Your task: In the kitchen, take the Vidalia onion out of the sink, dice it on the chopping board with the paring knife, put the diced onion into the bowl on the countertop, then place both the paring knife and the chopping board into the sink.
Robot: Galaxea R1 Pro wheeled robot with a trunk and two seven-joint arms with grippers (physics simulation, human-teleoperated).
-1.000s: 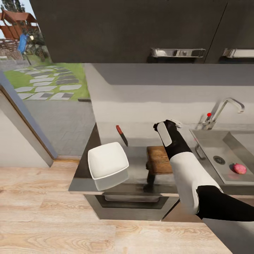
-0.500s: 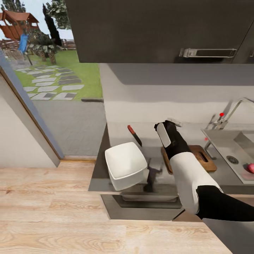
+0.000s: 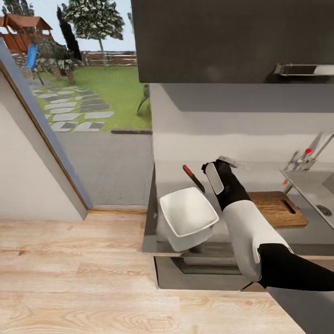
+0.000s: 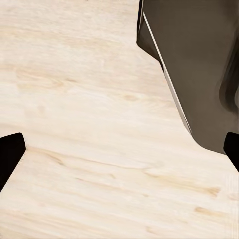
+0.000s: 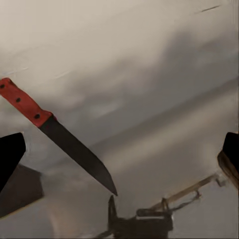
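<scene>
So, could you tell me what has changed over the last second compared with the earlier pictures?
Mostly the camera: the head view has moved sideways to the left, so the bowl, paring knife, chopping board and sink all slid right in the picture, and the onion has left it. Nothing on the countertop moved. The right gripper stays raised by the knife, holding nothing.

The head camera looks forward and down from above the robot, taking in the countertop (image 3: 260, 234), the wall behind it, the dark upper cabinet (image 3: 232, 39), the wooden floor (image 3: 69, 278) and a garden through the opening at the left.

The right wrist camera sits close above the countertop (image 5: 164, 144), aimed along its fingers (image 5: 10, 154) at the paring knife (image 5: 59, 134). That paring knife (image 3: 193, 178) also appears in the head view.

The left wrist camera points down at the floor (image 4: 84, 124) beside the robot's own dark base (image 4: 199, 64).
</scene>
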